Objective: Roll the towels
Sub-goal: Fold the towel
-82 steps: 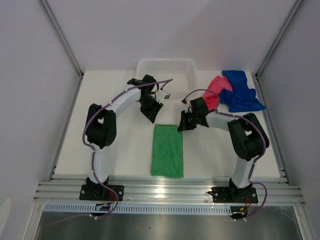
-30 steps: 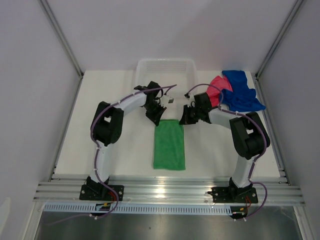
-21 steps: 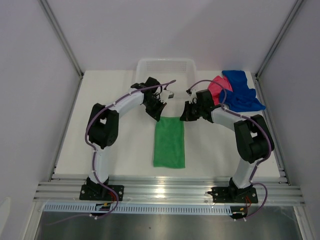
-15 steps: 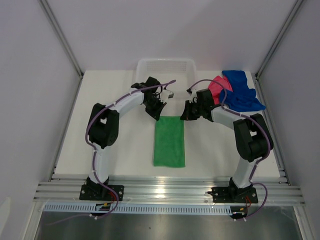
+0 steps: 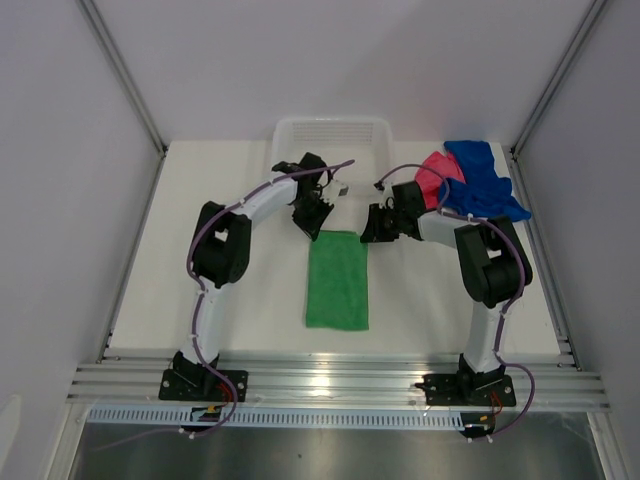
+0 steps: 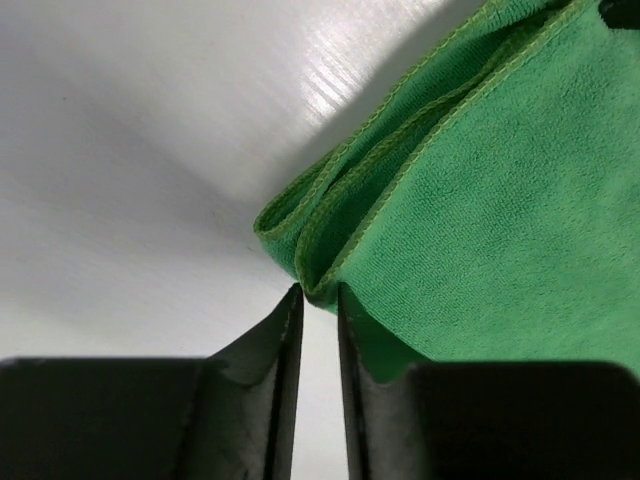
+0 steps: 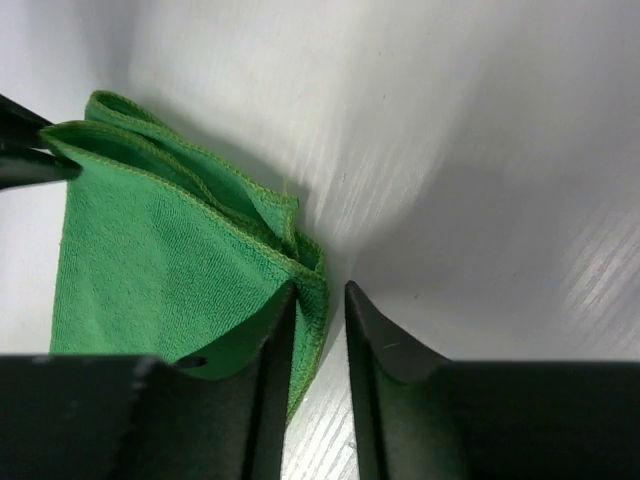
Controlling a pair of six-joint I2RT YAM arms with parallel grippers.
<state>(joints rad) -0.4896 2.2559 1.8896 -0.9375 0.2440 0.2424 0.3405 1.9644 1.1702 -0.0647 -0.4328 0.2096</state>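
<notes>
A green towel (image 5: 337, 280) lies folded in a long strip at the table's middle. My left gripper (image 5: 316, 228) is at its far left corner, and my right gripper (image 5: 368, 232) is at its far right corner. In the left wrist view the layered corner of the green towel (image 6: 470, 190) sits right at the tips of my left gripper (image 6: 318, 295), whose jaws stand slightly apart. The right gripper (image 7: 320, 290) is also slightly open. The green towel's hem (image 7: 318, 285) rests against one finger, with a bare gap to the other. Pink (image 5: 433, 172) and blue (image 5: 480, 185) towels lie bunched at the back right.
A white slotted basket (image 5: 330, 135) stands at the table's far edge behind both grippers. White walls with metal rails close in the table on three sides. The arm bases are bolted at the near edge.
Both grippers were shut on the green towel's far corners; their jaws have now parted a little. The arms have barely shifted, and the towel's far edge lies flat.
</notes>
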